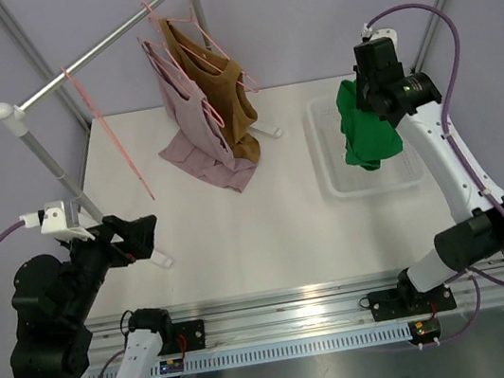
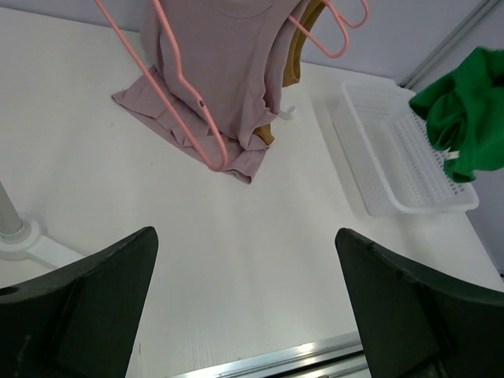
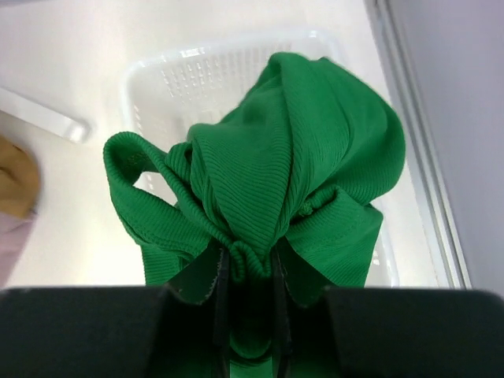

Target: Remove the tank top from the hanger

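Observation:
My right gripper (image 1: 367, 99) is shut on a green tank top (image 1: 362, 128) and holds it bunched above the white basket (image 1: 338, 185). In the right wrist view the green cloth (image 3: 291, 173) is pinched between the jaws and hangs over the basket (image 3: 157, 71). An empty pink hanger (image 1: 115, 139) hangs from the rail (image 1: 96, 51). A mauve tank top (image 1: 187, 113) and a brown tank top (image 1: 216, 84) hang on pink hangers, their hems on the table. My left gripper (image 1: 149, 232) is open and empty at the near left; its fingers (image 2: 102, 291) frame bare table.
The rail's stand has a post (image 1: 51, 163) at the left with a foot (image 2: 20, 240) on the table and a second foot (image 1: 267, 131) beside the hanging tops. A metal rail (image 1: 307, 295) runs along the near table edge.

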You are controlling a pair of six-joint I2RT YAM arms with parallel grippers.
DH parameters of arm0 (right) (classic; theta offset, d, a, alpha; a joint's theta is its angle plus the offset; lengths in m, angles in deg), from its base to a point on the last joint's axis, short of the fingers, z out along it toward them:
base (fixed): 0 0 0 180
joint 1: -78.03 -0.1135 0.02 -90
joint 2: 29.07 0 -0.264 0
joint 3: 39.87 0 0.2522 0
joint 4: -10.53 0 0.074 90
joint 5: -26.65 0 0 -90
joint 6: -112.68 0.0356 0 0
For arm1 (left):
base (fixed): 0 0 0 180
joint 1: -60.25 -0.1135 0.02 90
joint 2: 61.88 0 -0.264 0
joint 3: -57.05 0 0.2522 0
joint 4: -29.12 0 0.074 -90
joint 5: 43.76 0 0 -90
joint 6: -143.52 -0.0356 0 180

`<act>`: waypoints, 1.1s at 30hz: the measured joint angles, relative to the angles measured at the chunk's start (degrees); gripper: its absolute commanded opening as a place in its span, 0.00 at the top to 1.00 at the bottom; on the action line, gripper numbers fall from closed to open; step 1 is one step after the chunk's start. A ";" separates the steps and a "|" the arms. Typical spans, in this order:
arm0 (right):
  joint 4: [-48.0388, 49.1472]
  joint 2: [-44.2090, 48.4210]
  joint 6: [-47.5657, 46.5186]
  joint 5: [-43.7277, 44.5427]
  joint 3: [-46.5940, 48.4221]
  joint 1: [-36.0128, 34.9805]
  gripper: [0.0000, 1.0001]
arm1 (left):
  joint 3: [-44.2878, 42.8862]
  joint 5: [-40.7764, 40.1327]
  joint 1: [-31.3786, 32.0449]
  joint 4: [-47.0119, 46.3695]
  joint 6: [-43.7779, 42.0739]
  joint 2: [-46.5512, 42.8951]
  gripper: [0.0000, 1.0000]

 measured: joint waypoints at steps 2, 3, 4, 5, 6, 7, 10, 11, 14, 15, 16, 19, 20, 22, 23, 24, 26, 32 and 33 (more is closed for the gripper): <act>1.64 -2.49 -0.98 -1.18 -3.28 2.23 0.94 | -2.67 0.33 -0.02 0.44 0.98 2.21 0.01; 2.67 -4.85 -1.57 -2.23 -5.38 3.19 0.79 | -4.39 0.70 -0.02 0.66 1.51 3.48 0.01; 3.08 -5.95 -1.73 -2.71 -6.14 3.93 0.62 | -5.92 1.05 0.00 0.46 1.95 4.66 0.01; 3.74 -8.07 -1.81 -3.45 -7.30 4.79 0.44 | -7.45 1.60 -0.02 0.44 2.38 6.03 0.01; 4.17 -9.86 -1.79 -4.00 -7.91 5.27 0.28 | -9.03 2.01 -0.02 0.37 2.82 7.50 0.01; 4.44 -11.96 -1.86 -4.17 -8.22 5.88 0.01 | -10.32 2.36 -0.02 0.20 3.08 8.74 0.01; 4.61 -16.02 -2.34 -4.48 -8.41 6.71 0.00 | -14.60 3.26 0.00 -0.72 4.28 13.70 0.01; 4.55 -16.20 -2.21 -4.57 -8.41 6.75 0.00 | -16.04 3.34 -0.02 -0.74 4.59 15.50 0.01; 4.61 -14.05 -1.38 -4.52 -8.41 6.75 0.00 | -19.80 3.41 0.02 -1.66 5.55 20.85 0.01; 4.63 -12.94 -1.03 -4.59 -8.41 6.75 0.01 | -21.16 3.32 0.26 -1.92 5.88 22.82 0.01; 4.90 -11.06 -0.46 -5.11 -8.57 6.75 0.00 | -22.40 3.02 0.70 -2.38 6.03 24.74 0.01; 7.65 -2.54 1.53 -9.62 -10.93 6.75 0.01 | -26.95 -1.25 5.40 -2.54 6.40 30.67 0.01; 8.39 1.03 2.21 -12.00 -12.13 6.75 0.01 | -28.55 -3.23 7.52 -2.62 6.38 32.39 0.01; 10.49 7.74 3.67 -18.10 -14.53 6.75 0.01 | -33.42 -8.81 13.31 -2.38 6.14 37.03 0.01; 11.04 10.16 4.24 -20.41 -15.41 6.75 0.00 | -36.02 -11.96 16.02 -2.56 5.86 39.95 0.01; 11.93 12.85 5.09 -23.26 -16.59 6.75 0.01 | -37.97 -14.01 17.70 -2.36 5.73 42.21 0.01; 13.29 16.96 6.62 -28.04 -19.17 6.75 0.01 | -42.73 -18.75 20.09 -2.38 5.46 47.67 0.01; 14.73 24.35 9.79 -36.96 -29.40 6.73 0.00 | -52.28 -30.60 22.10 -2.86 4.83 63.30 0.04; 14.47 25.29 10.25 -37.99 -30.75 6.73 0.01 | -53.35 -31.85 22.14 -3.19 4.68 65.29 0.07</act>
